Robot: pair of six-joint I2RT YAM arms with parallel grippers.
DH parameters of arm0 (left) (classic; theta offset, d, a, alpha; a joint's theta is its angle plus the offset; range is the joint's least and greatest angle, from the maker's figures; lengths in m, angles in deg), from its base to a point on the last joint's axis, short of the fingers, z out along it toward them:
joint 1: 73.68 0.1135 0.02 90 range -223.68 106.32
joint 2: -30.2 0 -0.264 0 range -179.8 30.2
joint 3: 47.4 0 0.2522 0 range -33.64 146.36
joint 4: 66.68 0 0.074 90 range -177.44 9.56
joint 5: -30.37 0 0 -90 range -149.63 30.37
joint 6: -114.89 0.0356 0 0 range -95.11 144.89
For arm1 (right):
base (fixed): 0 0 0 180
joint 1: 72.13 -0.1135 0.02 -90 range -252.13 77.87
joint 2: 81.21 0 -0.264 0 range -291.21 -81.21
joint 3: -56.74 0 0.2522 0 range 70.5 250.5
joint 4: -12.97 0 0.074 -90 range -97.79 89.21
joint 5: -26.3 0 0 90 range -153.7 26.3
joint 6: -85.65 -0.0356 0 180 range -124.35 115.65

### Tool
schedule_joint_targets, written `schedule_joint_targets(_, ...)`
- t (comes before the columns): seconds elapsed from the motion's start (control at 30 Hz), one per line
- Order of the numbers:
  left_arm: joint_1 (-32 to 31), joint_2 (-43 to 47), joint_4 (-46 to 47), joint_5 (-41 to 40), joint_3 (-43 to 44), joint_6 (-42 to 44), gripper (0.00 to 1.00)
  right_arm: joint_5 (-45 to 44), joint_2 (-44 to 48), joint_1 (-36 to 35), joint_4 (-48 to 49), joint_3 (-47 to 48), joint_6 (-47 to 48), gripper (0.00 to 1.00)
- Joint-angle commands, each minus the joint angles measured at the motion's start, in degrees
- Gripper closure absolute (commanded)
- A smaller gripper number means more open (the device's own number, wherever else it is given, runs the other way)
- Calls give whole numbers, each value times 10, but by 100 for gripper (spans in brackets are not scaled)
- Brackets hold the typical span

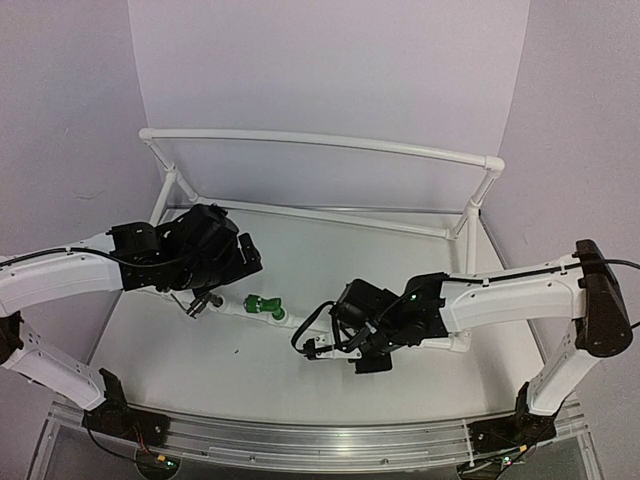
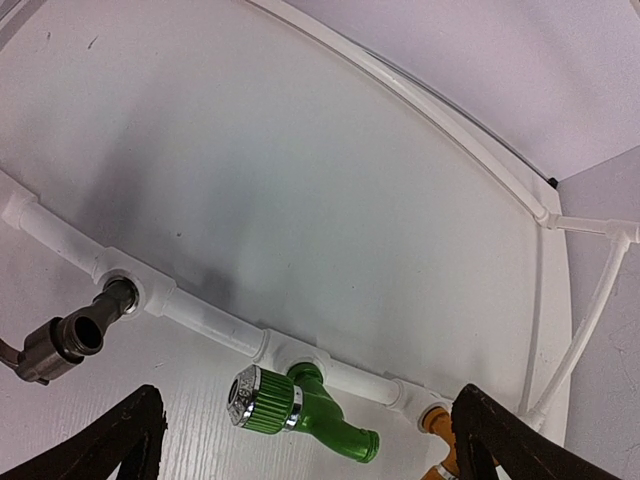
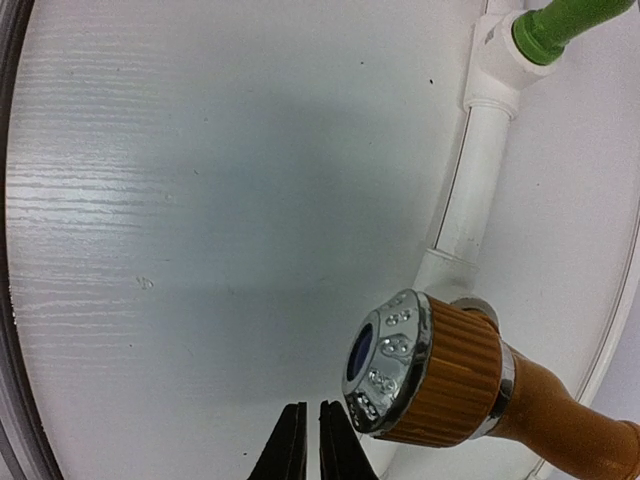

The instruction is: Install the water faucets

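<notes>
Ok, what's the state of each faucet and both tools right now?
Grey faucet: in the pipe frame's left socket.
Green faucet: in the middle socket.
Gold faucet: in the right socket.
Left tool: open, empty.
Right tool: shut, empty, beside the gold faucet.

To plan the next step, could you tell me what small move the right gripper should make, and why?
Probably open the right gripper and shift it onto the knob of the brass faucet to twist it tighter. Its jaws are shut on nothing, just beside that knob, and the faucet already sits in its pipe socket.
</notes>
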Motion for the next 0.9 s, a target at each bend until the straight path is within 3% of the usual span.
schedule_joint_targets(0.0, 4, 16, 14, -5, -4, -7, 0, -27, -11, -3, 33, 7, -21, 93)
schedule_joint_targets(0.87, 4, 26, 13, -9, -12, -9, 0, -99, -96, -12, 67, 113, -53, 89)
